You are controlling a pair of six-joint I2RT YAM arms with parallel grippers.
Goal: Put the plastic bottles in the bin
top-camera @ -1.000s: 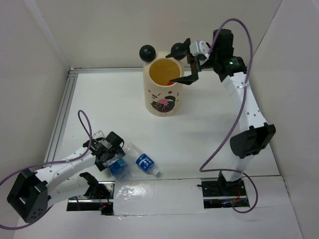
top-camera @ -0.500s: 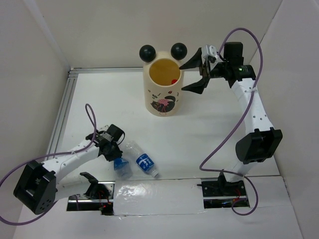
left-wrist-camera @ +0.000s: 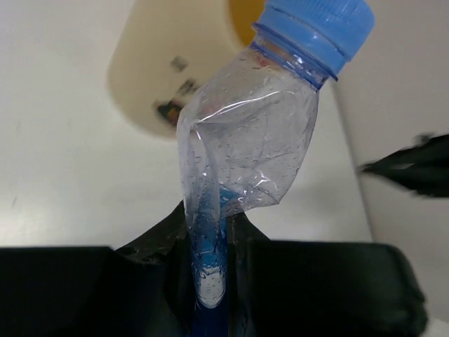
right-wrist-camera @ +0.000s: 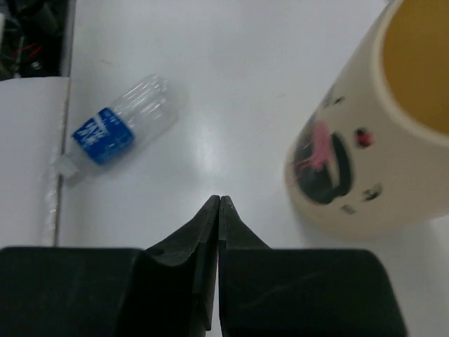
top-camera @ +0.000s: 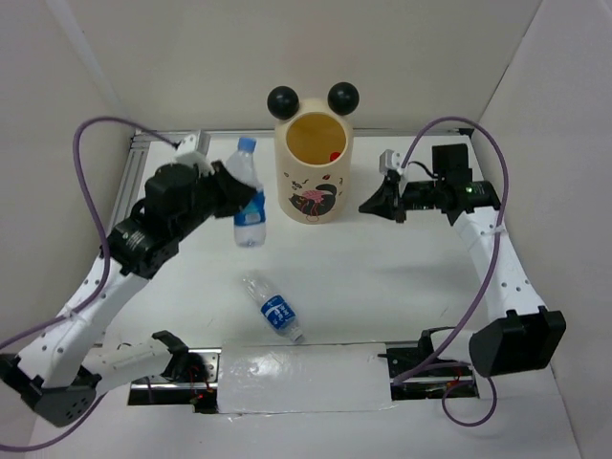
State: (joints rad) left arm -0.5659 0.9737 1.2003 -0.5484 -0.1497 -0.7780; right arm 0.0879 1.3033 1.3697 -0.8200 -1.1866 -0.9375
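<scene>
Pinching blue-capped bottle point(top-camera: 249, 203) in left gripper point(left-wrist-camera: 209, 274) beside bin point(top-camera: 316, 196); needing centring over opening before releasing; right gripper point(right-wrist-camera: 219, 210) closed, empty

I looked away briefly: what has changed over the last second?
The left end effector closed on the blue-capped bottle and lifted it up beside the bin. The right end effector withdrew from over the bin and shut empty. The bin and the lying bottle stayed put.
</scene>
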